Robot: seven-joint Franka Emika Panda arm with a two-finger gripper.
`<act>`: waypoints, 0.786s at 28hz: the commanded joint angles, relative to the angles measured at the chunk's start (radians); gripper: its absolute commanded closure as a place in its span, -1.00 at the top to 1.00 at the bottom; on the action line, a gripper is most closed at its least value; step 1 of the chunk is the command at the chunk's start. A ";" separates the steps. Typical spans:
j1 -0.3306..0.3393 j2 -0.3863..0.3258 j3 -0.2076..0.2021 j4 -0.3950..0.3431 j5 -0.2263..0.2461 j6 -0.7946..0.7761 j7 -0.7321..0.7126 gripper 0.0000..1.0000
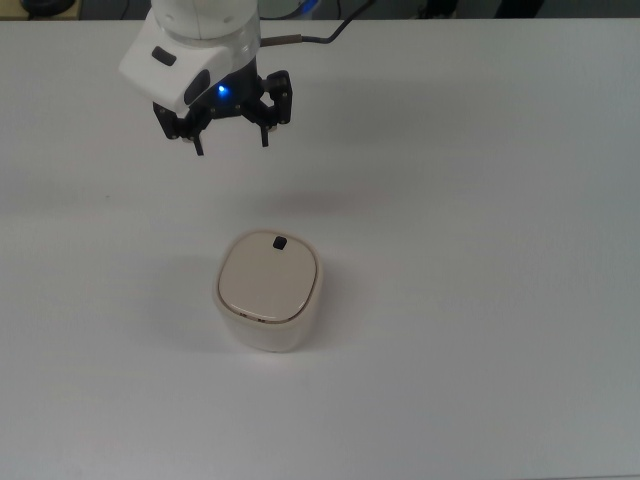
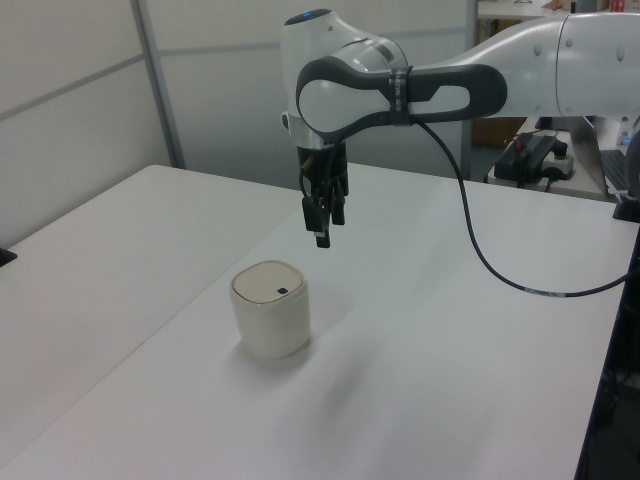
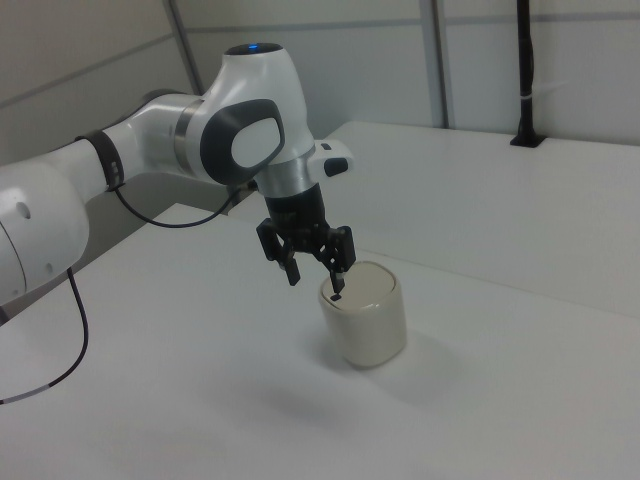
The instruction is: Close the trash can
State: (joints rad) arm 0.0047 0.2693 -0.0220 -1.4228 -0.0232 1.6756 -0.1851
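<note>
The cream trash can (image 1: 268,292) stands upright on the white table, its flat lid lying level across the top with a small black knob (image 1: 279,242) near the far edge. It also shows in the left view as the trash can (image 2: 270,311) and in the right view as the trash can (image 3: 365,315). My gripper (image 1: 231,141) hangs well above and beyond the can, open, with nothing between its fingers. In the left view the gripper (image 2: 322,225) hovers up and to the right of the can. In the right view the gripper (image 3: 314,276) overlaps the can's left rim.
The white table (image 1: 480,250) spreads around the can. A black cable (image 2: 480,260) loops from the arm above the table in the left view. A black post (image 3: 525,70) stands at the far edge in the right view.
</note>
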 commanded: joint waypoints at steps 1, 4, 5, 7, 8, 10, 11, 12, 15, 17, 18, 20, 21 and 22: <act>0.012 -0.016 0.004 -0.004 -0.029 -0.051 0.058 1.00; 0.012 -0.016 0.004 -0.004 -0.032 -0.051 0.088 1.00; 0.012 -0.018 0.004 -0.002 -0.034 -0.053 0.088 1.00; 0.012 -0.018 0.004 -0.002 -0.034 -0.053 0.090 1.00; 0.012 -0.016 0.004 -0.002 -0.034 -0.053 0.090 1.00; 0.012 -0.015 0.005 -0.004 -0.035 -0.053 0.088 1.00; 0.012 -0.015 0.005 -0.004 -0.035 -0.051 0.088 1.00; 0.012 -0.013 0.005 -0.004 -0.035 -0.051 0.088 1.00; 0.012 -0.012 0.007 -0.004 -0.035 -0.053 0.085 1.00; 0.012 -0.012 0.008 -0.005 -0.034 -0.053 0.084 1.00; 0.014 -0.012 0.008 -0.005 -0.032 -0.053 0.084 1.00; 0.012 -0.012 0.008 -0.005 -0.031 -0.053 0.081 1.00; 0.012 -0.012 0.008 -0.005 -0.029 -0.053 0.079 1.00; 0.012 -0.012 0.008 -0.005 -0.027 -0.053 0.079 1.00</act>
State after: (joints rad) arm 0.0089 0.2688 -0.0154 -1.4222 -0.0370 1.6501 -0.1241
